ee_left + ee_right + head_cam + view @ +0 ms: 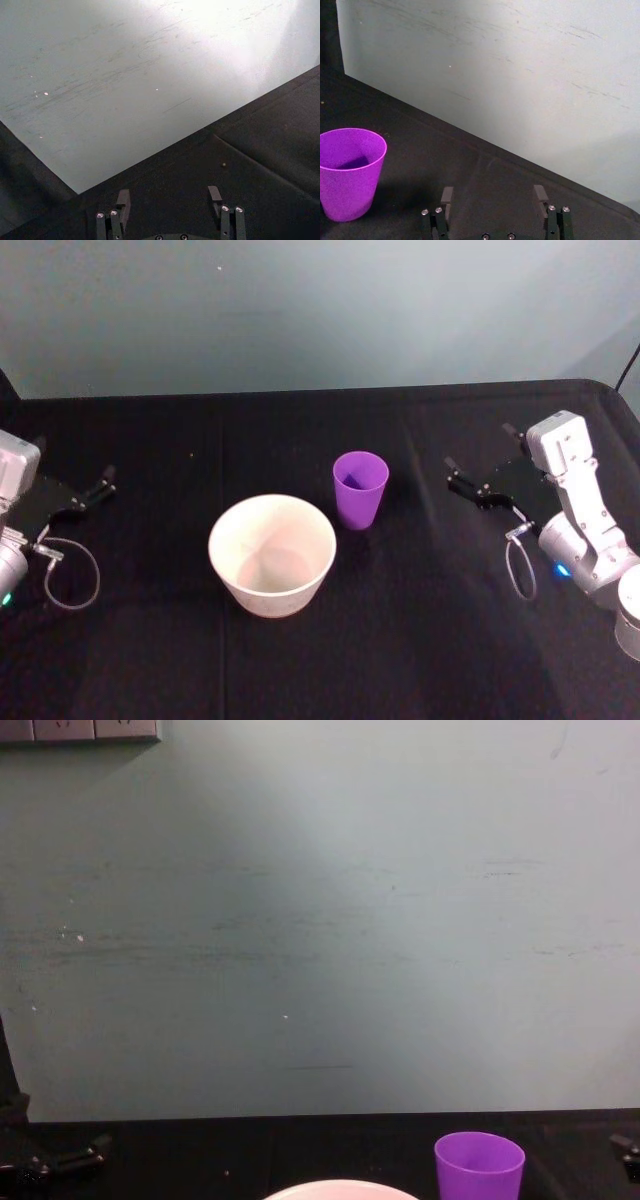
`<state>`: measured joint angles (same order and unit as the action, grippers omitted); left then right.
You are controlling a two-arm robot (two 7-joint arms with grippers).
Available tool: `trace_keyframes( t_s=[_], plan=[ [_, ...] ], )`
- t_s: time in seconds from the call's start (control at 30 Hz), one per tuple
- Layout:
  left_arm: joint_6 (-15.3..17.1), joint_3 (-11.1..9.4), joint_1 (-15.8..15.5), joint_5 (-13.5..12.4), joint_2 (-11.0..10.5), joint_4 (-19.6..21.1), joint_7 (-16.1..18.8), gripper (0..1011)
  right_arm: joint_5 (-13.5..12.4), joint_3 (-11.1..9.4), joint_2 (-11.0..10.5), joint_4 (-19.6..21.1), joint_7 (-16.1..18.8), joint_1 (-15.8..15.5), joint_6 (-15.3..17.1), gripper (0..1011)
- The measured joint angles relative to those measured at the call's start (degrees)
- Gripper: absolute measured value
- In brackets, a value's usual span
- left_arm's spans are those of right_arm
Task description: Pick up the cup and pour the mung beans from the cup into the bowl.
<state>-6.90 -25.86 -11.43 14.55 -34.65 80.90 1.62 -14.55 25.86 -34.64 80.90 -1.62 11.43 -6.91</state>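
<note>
At the far left of the head view, the left gripper [98, 488] rests low over the black cloth-covered table [420, 640], a thin grey cable loop [72, 578] hanging beneath its wrist. In its own wrist view the left gripper [169, 197] has its two flat, dark, matte fingers [122, 200] spread wide, with only bare cloth between them.

Right of it, near the table's middle, stands the round pale pinkish-white bowl [270, 590]. It has smooth curved walls and a wide open mouth. Its inside looks plain and slightly glossy.

Just beside the bowl, behind and to its right without touching it, the small bright purple plastic cup [359, 490] stands upright. It is smooth and handleless and tapers to a narrower base. Its dark interior hides whatever lies inside. The chest view shows the cup [478, 1165] beside the bowl's rim [340, 1188].

Farther right, well apart from the cup, the right gripper [480, 447] sits on its white jointed arm and points toward the back wall. In the right wrist view its black fingers [447, 195] stand parted around nothing, and the cup [350, 170] lies off to one side ahead of them. A scuffed, pale grey-green wall [320, 920] rises behind the table.
</note>
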Motion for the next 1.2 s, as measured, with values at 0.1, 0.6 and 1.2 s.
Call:
trace_keyframes(
  t_s=[0.1, 0.6, 1.2],
  plan=[
    [0.00, 0.00, 0.00, 0.00, 0.00, 0.00, 0.00, 1012, 0.00, 0.00, 0.00, 0.00, 0.00, 0.00, 0.00, 1002],
    [0.00, 0.00, 0.00, 0.00, 0.00, 0.00, 0.00, 1012, 0.00, 0.00, 0.00, 0.00, 0.00, 0.00, 0.00, 1002],
    [0.00, 0.00, 0.00, 0.00, 0.00, 0.00, 0.00, 1011, -3.16, -0.96, 0.55, -0.10, 7.09, -0.14, -1.32, 1000]
  ],
)
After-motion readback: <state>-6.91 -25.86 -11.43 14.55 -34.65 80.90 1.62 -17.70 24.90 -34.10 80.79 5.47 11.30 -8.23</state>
